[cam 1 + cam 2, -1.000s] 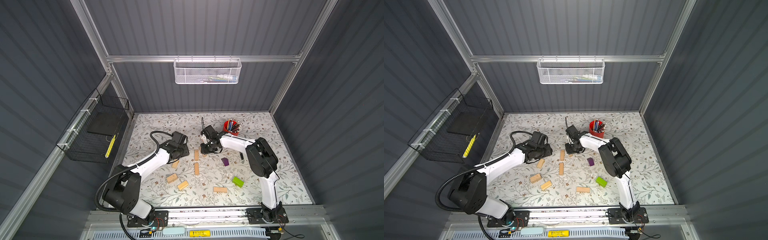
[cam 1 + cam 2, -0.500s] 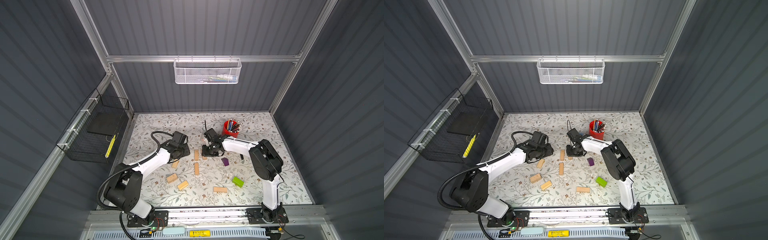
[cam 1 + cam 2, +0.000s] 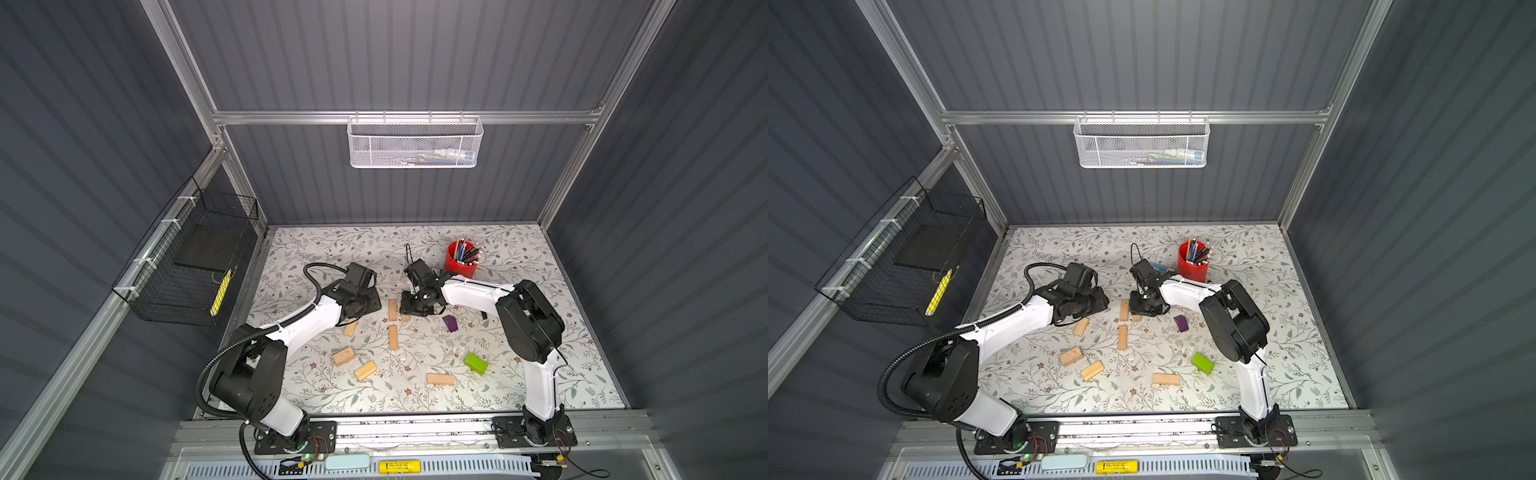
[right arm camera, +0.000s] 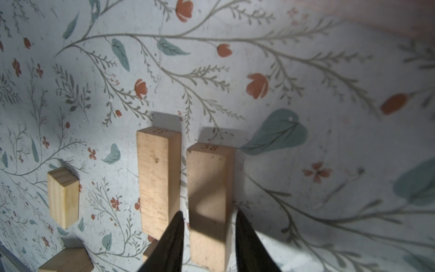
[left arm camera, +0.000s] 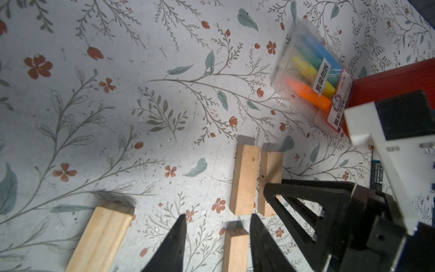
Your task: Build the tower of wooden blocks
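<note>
Tan block [image 4: 209,179] flat in the middle of the table [image 3: 332,249], long axis running front to back.
It lies parallel to and just beside a second tan block [image 4: 156,183]. The right gripper [image 4: 208,213] straddles it, jaws slightly parted, with slim gaps either side. The left gripper [image 5: 217,217] hangs parted and empty nearby. Since a second ago the right gripper has shifted sideways and turned a little over the pair.

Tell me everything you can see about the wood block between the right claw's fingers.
The wood block is a pale tan brick of speckled wood, with 38 stamped on the end away from the claw. It lies flat on the floral table, parallel to a second tan block, a narrow gap between them. The right claw straddles its near end, fingers seemingly just clear of its sides.
</note>
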{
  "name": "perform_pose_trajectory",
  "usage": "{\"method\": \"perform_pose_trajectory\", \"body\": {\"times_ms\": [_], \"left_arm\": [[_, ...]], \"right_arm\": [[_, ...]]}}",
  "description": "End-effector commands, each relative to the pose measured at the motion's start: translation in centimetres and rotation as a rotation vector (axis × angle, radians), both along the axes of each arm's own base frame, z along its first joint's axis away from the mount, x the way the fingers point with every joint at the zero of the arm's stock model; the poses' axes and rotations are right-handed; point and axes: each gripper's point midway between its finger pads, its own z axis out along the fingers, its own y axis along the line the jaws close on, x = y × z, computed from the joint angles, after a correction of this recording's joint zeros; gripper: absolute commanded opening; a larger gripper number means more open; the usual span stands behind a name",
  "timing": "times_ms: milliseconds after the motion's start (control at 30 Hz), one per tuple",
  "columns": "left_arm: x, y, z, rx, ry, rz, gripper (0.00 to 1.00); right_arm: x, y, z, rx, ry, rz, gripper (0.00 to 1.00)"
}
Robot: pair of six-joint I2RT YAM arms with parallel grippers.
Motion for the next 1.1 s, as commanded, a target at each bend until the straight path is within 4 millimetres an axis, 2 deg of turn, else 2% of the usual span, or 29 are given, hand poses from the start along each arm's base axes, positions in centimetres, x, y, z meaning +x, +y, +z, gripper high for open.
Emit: {"method": "perform_pose_trajectory", "body": {"times_ms": [0, 200, 600, 1067], "left_arm": [[-0.2, -0.3, -0.7, -0.022, 0.031, 0.0, 0.45], [0.0, -1.3, -1.0, -0.059, 0.039, -0.026, 0.44], [0.4, -3.3, -2.2, -0.122, 0.072, -0.078, 0.4], [0.9, -4.7, -4.0, -0.165, 0.109, -0.097, 0.35]], "right_arm": [[-0.2, -0.5, 1.1, 0.015, -0.004, -0.017, 0.4], [-0.7, -1.0, 1.7, 0.102, 0.008, -0.04, 0.38], [-0.3, -1.3, 0.0, 0.128, 0.048, -0.037, 0.29], [-0.8, -0.4, -1.0, 0.169, 0.08, 0.011, 0.2]]}}
